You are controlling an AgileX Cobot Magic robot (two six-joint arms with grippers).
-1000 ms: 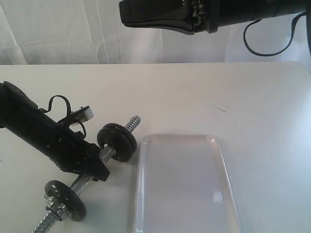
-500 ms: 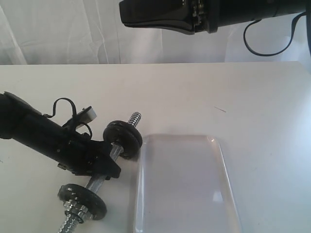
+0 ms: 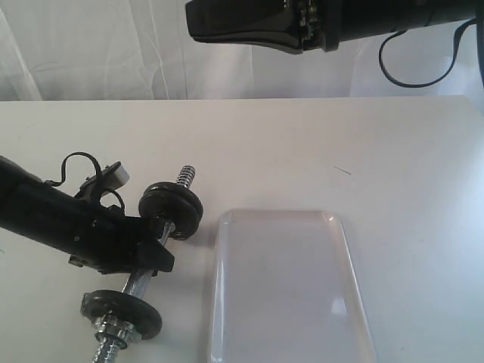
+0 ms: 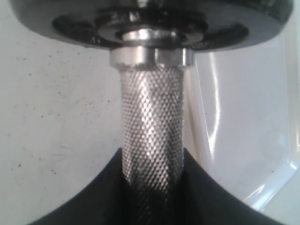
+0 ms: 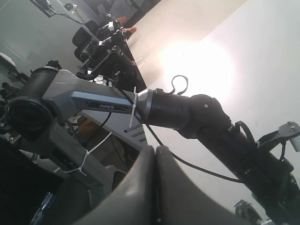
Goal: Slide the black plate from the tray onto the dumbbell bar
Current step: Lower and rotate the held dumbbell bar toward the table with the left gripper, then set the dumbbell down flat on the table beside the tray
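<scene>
At left, the left gripper (image 3: pixel 153 255) is clamped on the knurled middle of the dumbbell bar (image 3: pixel 184 178), which slants across the white table (image 3: pixel 302 144) with the near black disc (image 3: pixel 121 314) and far black disc (image 3: pixel 171 210) either side of the grip. Whether either is the black plate cannot be told. The clear tray (image 3: pixel 280 302) lies just beside the far disc. Overhead, the right gripper (image 3: pixel 198 25) hangs with its fingers pressed together.
</scene>
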